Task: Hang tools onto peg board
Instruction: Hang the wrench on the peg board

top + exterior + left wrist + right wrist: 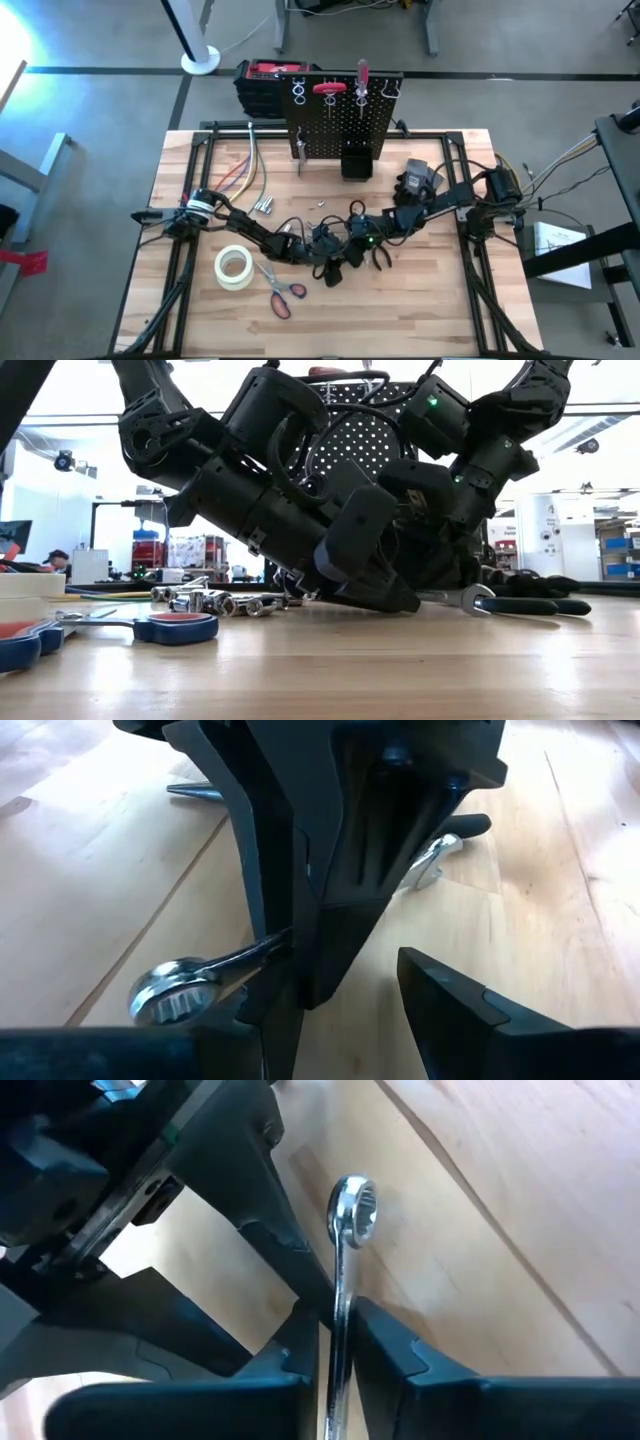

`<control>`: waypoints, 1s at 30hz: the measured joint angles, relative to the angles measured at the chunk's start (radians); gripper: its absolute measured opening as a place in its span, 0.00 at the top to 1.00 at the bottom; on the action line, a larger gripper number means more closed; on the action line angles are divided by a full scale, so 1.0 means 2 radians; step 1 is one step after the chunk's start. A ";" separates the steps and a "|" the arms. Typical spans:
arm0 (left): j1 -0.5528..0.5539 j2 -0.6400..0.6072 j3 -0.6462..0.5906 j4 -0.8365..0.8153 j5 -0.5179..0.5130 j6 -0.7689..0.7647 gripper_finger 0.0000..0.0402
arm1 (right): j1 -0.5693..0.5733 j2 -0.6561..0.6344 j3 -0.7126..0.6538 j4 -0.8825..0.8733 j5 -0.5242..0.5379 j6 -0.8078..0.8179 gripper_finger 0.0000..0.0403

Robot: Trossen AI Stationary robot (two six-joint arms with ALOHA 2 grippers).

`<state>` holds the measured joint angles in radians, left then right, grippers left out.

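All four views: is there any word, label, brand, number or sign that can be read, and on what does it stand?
None can be read.
Wrench, held between the right hand's fingers: no marking legible on its shank or ring end.
Red-and-black toolbox behind the peg board: any label is too small to read.
White paper beside the table: print too small to read.
Room shelves in the low view: too blurred to read.
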<state>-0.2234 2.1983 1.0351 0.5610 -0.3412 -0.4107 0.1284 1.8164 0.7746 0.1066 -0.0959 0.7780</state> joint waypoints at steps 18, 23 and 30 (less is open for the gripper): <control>-0.024 -0.111 -0.070 -0.012 -0.042 -0.038 0.61 | 0.013 -0.112 -0.008 -0.022 0.146 -0.081 1.00; -0.025 -0.129 -0.081 -0.015 -0.045 -0.033 0.61 | 0.036 -0.130 -0.011 0.000 0.190 -0.107 1.00; -0.032 -0.156 -0.085 0.013 -0.048 0.010 0.61 | 0.114 -0.180 -0.016 0.124 0.305 -0.219 1.00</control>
<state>-0.2874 1.8871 0.8658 0.5878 -0.4370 -0.3909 0.3567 1.4563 0.7434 0.3540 0.5142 0.3397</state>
